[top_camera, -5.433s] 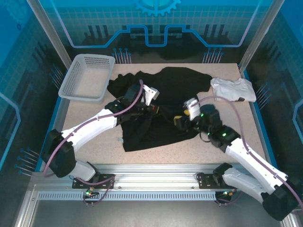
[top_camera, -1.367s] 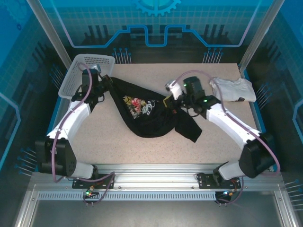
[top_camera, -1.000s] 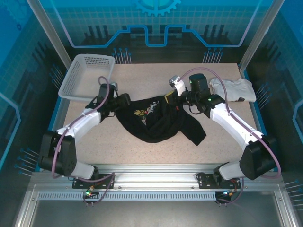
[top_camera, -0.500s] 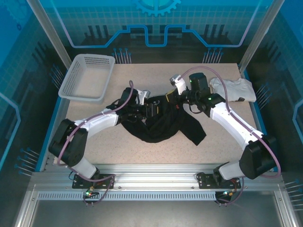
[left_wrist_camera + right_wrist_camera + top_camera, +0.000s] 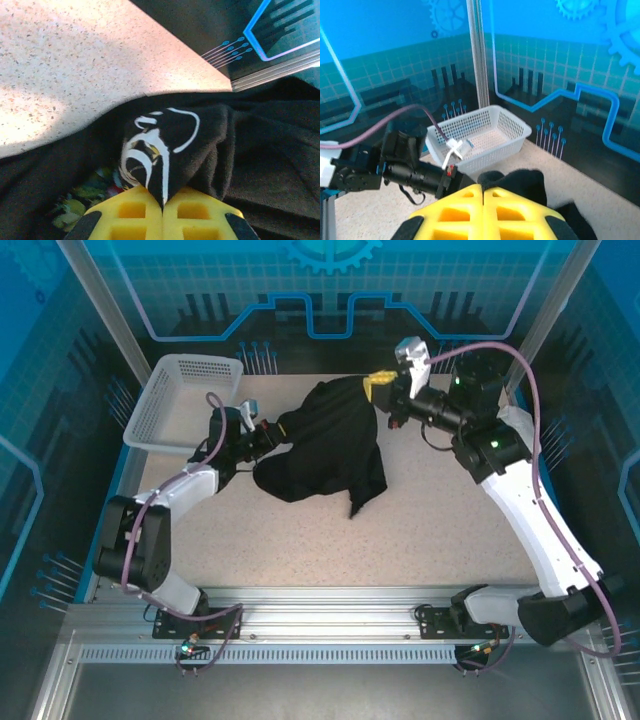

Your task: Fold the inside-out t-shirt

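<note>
The inside-out t-shirt (image 5: 330, 440) is a black bunch, drawn up at its top and drooping onto the table in the middle. High at the back, my right gripper (image 5: 383, 390) is shut on the shirt's upper end; in the right wrist view black cloth (image 5: 520, 182) bulges just past the closed yellow fingertips of the right gripper (image 5: 481, 189). Low at the shirt's left side, my left gripper (image 5: 272, 432) is shut on a fold. The left wrist view shows the left gripper (image 5: 162, 200) pinching cloth that bears a white printed outline (image 5: 150, 150).
A white mesh basket (image 5: 185, 400) stands at the back left corner, also behind the left arm (image 5: 405, 170) in the right wrist view, basket (image 5: 485, 132). The speckled tabletop (image 5: 430, 530) lies bare in front of the shirt.
The right gripper has risen and swung toward the back, lifting the shirt's end. The left gripper has shifted left and closed on the shirt. The shirt has bunched up and moved back.
</note>
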